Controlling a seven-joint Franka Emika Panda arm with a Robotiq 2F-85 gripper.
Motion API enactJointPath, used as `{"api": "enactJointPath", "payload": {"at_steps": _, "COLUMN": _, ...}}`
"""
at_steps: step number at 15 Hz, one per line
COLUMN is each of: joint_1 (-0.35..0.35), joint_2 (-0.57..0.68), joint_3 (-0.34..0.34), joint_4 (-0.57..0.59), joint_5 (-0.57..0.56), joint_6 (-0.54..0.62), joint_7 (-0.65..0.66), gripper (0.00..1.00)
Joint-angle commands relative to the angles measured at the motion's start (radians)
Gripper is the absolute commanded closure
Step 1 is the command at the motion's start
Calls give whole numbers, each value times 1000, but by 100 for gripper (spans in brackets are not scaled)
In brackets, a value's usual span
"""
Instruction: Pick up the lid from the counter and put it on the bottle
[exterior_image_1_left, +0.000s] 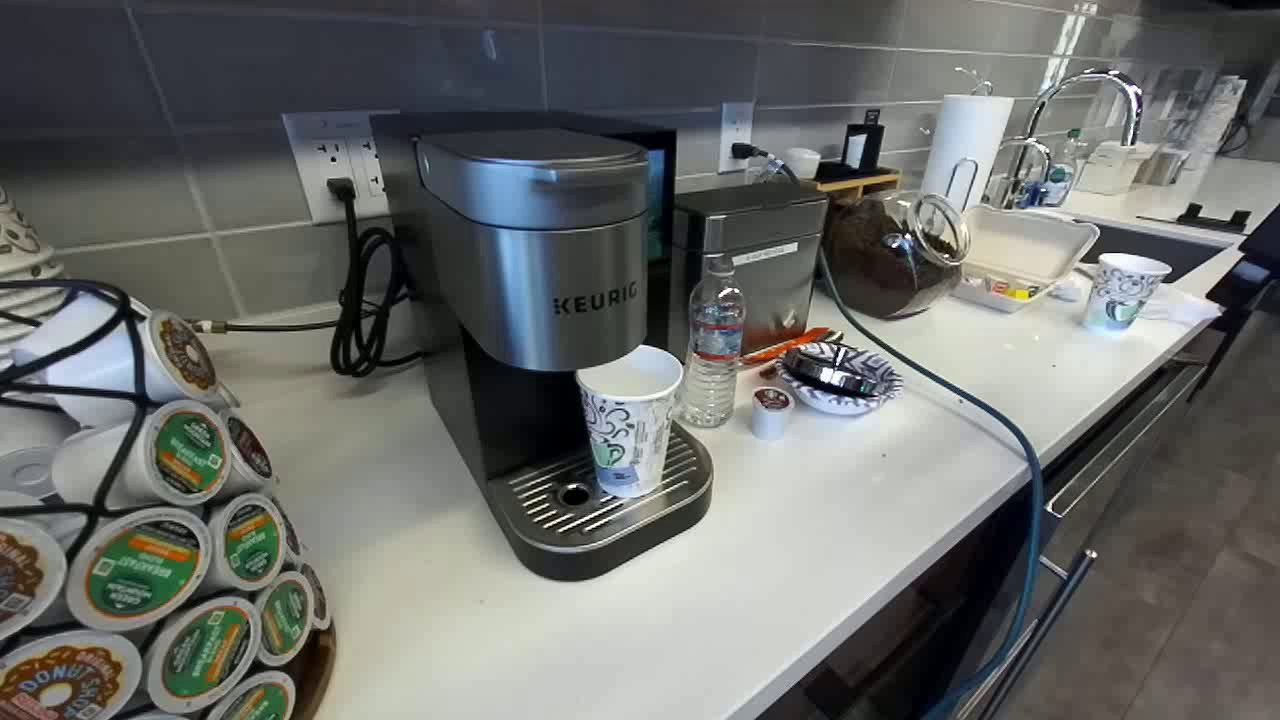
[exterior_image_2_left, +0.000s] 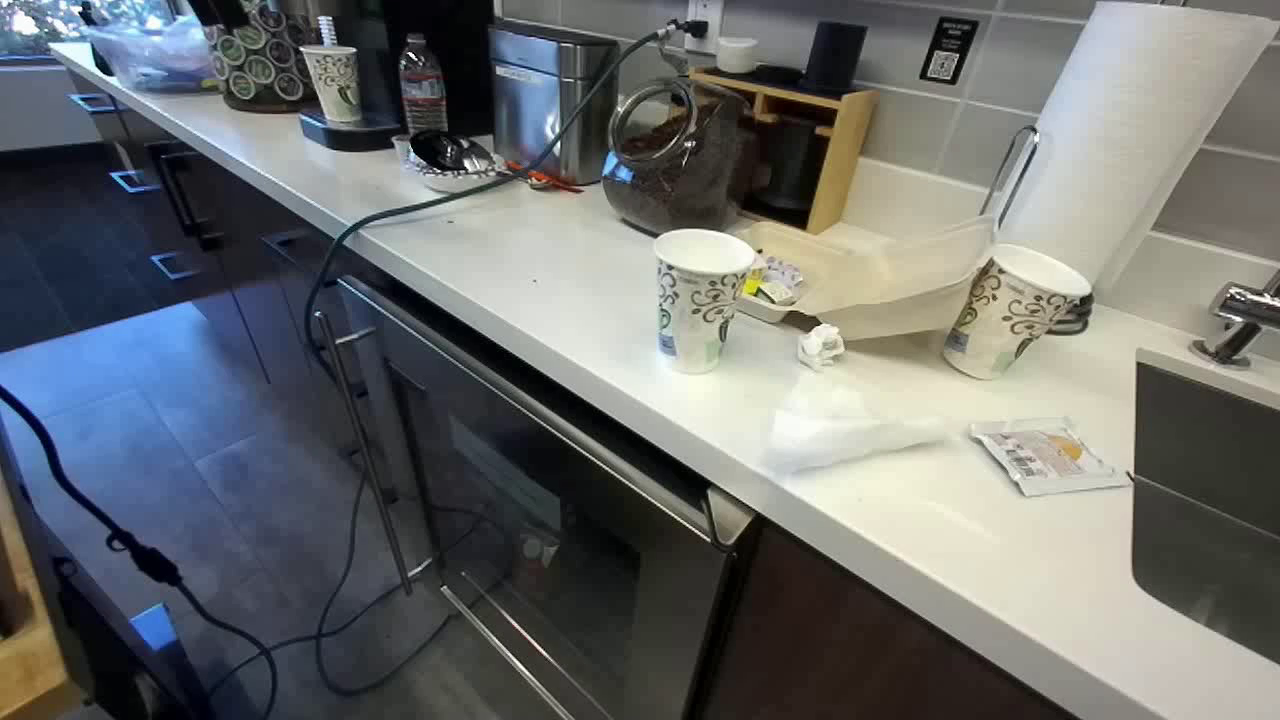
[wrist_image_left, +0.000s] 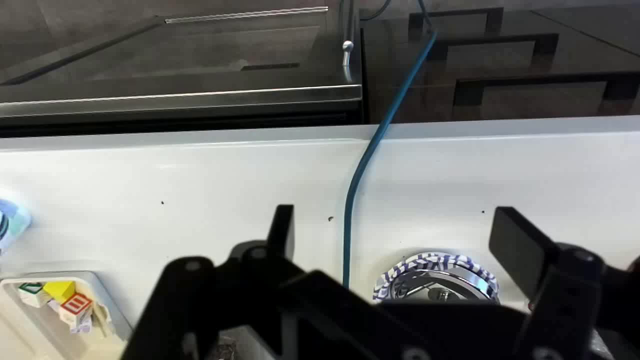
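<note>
The gripper (wrist_image_left: 393, 227) is hanging over the counter (wrist_image_left: 250, 185), its 2 fingers spread apart and pinching nothing. In the wrist view the lid (wrist_image_left: 445, 283) is lying below, inside a bowl (wrist_image_left: 435, 259); shiny and stiff-looking, it is probably going to feel slippery, so taking it squarely across the rim seems best. Farther along, the bottle (exterior_image_1_left: 713, 380) is standing upright just beside the coffee maker (exterior_image_1_left: 545, 255); thin and ribbed, it is likely to dent or tip if pressed, its contents unclear. A cup (exterior_image_1_left: 635, 430) is standing on the coffee maker's base, its bottom hidden. A jar (exterior_image_1_left: 885, 265) is sitting farther off, holding dark grounds, its slanted mouth looking a likelier fit for so wide a lid. Beyond, a box (exterior_image_1_left: 1035, 250) is holding small pieces (wrist_image_left: 75, 306), 1 yellow.
</note>
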Motion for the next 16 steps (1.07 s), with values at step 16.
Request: {"api": "enactJointPath", "payload": {"at_steps": 16, "joint_1": 82, "joint_2": 172, "joint_3": -74, "joint_4": 131, "joint_5": 157, "joint_6": 6, "joint_7": -51, "gripper": 0}}
